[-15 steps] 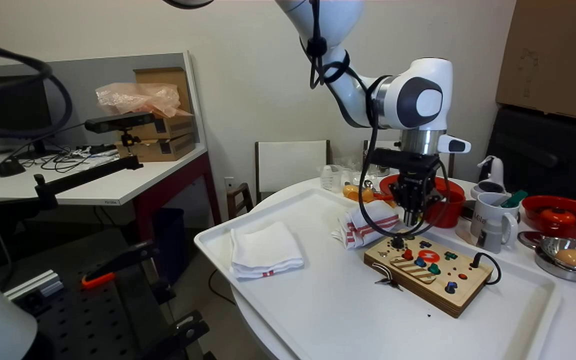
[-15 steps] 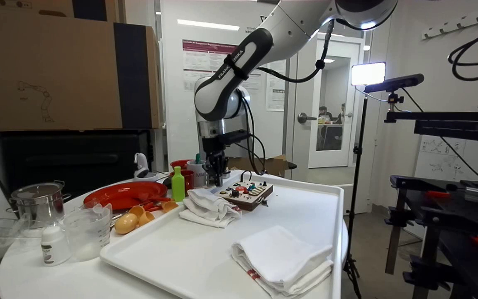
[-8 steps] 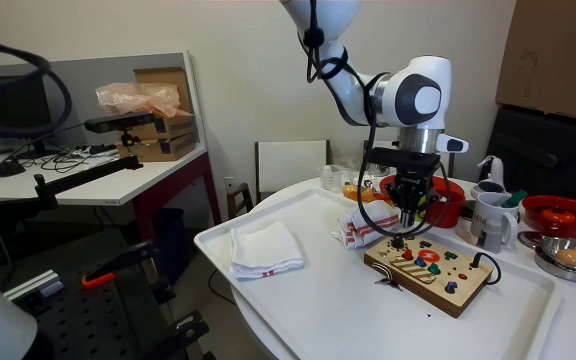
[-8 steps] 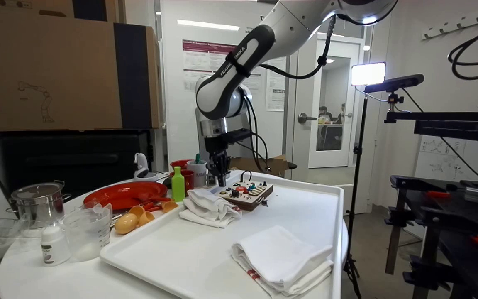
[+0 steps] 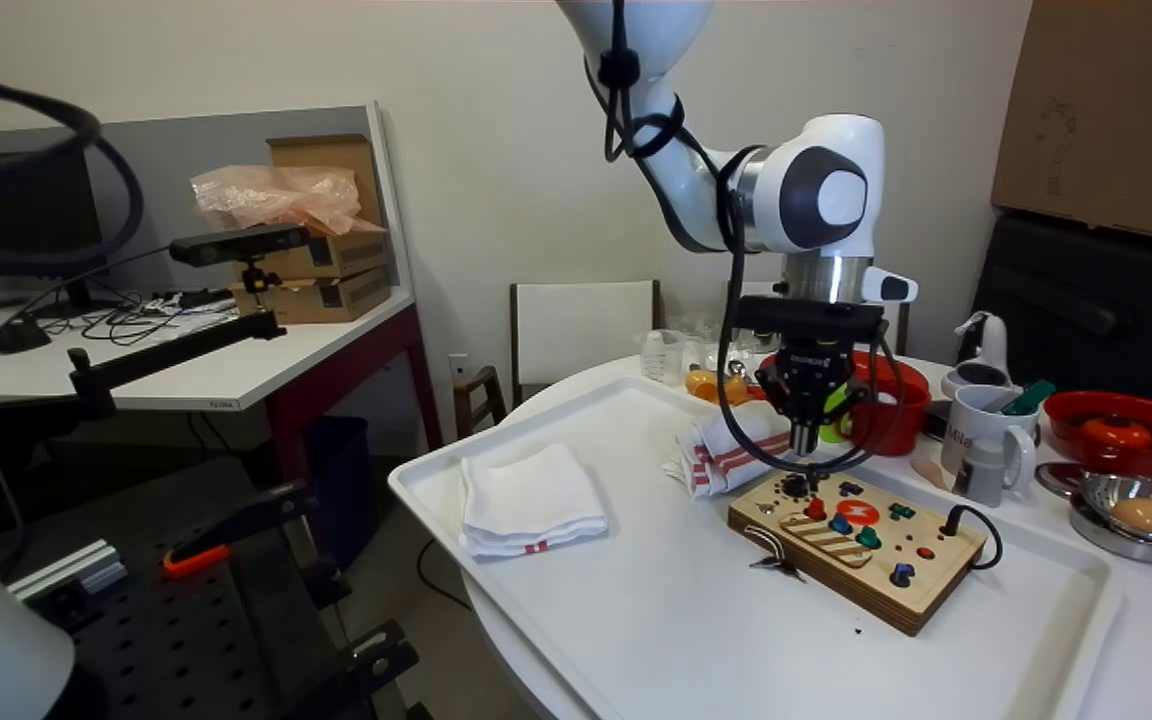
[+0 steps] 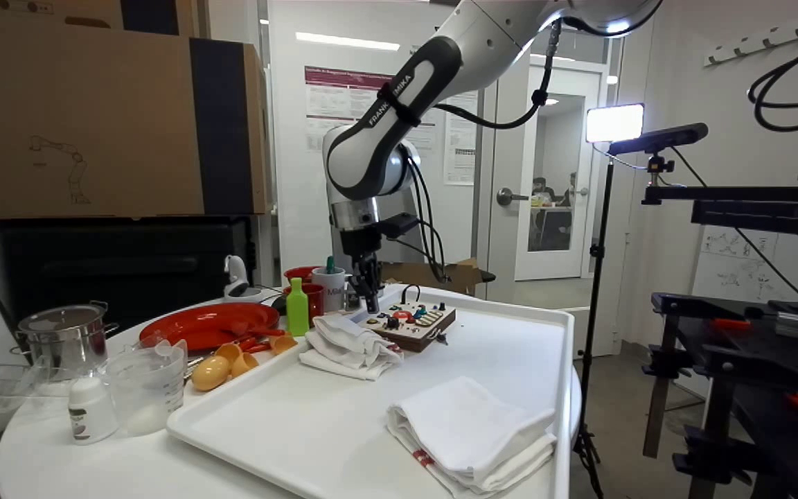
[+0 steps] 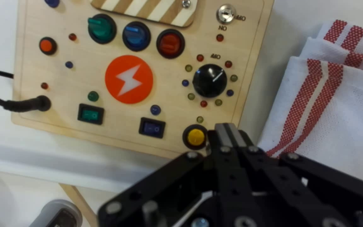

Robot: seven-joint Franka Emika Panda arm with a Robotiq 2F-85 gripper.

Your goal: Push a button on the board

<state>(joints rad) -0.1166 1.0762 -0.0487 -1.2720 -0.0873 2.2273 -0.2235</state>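
Observation:
The light-wood board point(image 5: 861, 545) lies on the white tray and also shows in an exterior view point(image 6: 413, 329). The wrist view shows the board's face point(image 7: 169, 85) with a yellow button point(image 7: 196, 137), an orange button point(image 7: 46, 45), a black dial point(image 7: 210, 80), coloured knobs and two rocker switches. My gripper point(image 7: 228, 129) is shut and empty, its fingertips together just right of the yellow button in the wrist view. In both exterior views the gripper point(image 5: 804, 440) point(image 6: 372, 306) points down, over the board's end near the crumpled cloth. The fingertips look slightly above the board; exact height is unclear.
A crumpled red-striped cloth point(image 7: 332, 104) lies close beside the board. A folded white cloth point(image 5: 533, 500) lies on the tray point(image 5: 636, 620). Mugs point(image 5: 986, 430), a red cup point(image 5: 891, 420) and a green bottle point(image 6: 297, 308) stand near the tray edge. A black cable loops from the wrist.
The shut gripper has shifted slightly, leftward in an exterior view and a little rightward in an exterior view from elsewhere, and has turned slightly. The board and cloths have not moved.

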